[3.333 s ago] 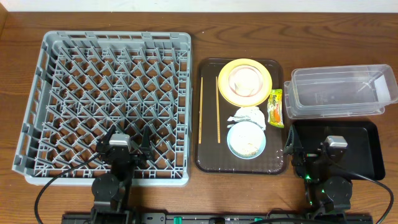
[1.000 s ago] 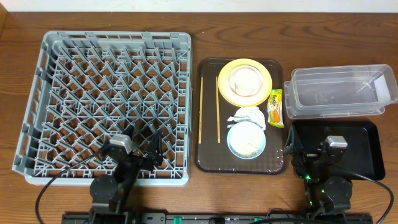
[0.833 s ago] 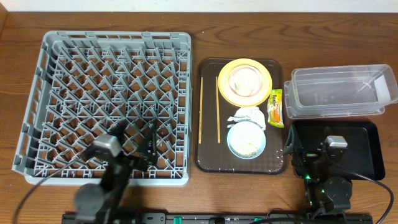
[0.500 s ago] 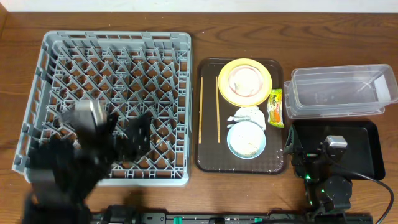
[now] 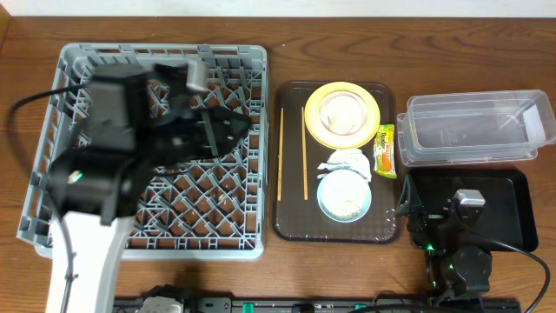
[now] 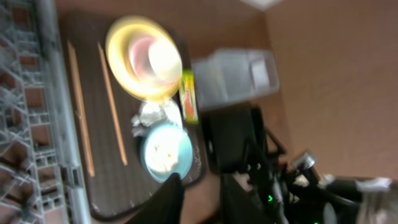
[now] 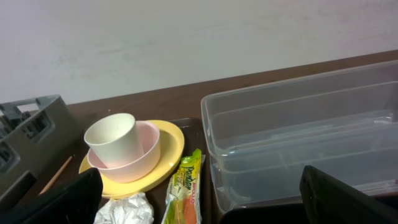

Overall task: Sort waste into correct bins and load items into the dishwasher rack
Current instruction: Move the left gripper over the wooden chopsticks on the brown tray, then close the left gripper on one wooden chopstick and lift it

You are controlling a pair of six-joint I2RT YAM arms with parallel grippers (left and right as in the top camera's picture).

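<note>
My left gripper (image 5: 228,130) hangs blurred over the grey dishwasher rack (image 5: 174,252), pointing right towards the tray. In the left wrist view its jaws (image 6: 204,202) stand narrowly apart with nothing between them. On the tray lie two chopsticks (image 5: 280,156), a yellow plate (image 5: 369,130) carrying a pinkish bowl (image 7: 134,163) with a cream cup (image 7: 112,137) in it, a crumpled napkin (image 5: 346,163), a snack wrapper (image 5: 385,149) and a blue bowl (image 5: 345,193) with rice scraps. My right gripper (image 5: 437,209) rests wide open and empty at the black bin (image 5: 512,187).
The dark brown tray (image 5: 291,226) lies between the rack and the bins. The clear bin (image 5: 473,130) stands behind the black one, close beside the wrapper. The right arm's base sits at the table's front right edge.
The left arm has risen from the rack's front edge and swung far over the rack, turning towards the tray. Its jaws have narrowed. The right arm has not moved.
</note>
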